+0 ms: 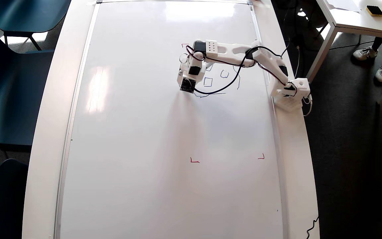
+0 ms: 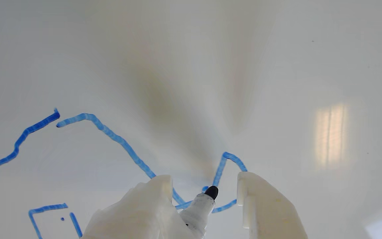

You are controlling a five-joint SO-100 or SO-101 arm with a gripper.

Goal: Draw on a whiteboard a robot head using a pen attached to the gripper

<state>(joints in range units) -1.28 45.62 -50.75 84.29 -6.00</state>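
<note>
Wrist view: the pincer point(image 2: 204, 186), fingers spread, carries the pen point(image 2: 200, 207) fixed beside one finger, its dark tip touching the whiteboard point(image 2: 277, 66) on a blue line of the robot head point(image 2: 118, 139). Overhead view: the drawing lies under the arm point(image 1: 237, 51).

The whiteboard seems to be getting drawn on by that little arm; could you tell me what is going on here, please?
A small white robot arm is drawing in blue on the whiteboard. Its gripper carries the pen, whose dark tip sits at a small loop of blue line. The robot head is partly done: wobbly outline strokes and small squarish shapes show, with the arm covering part of it.
</note>
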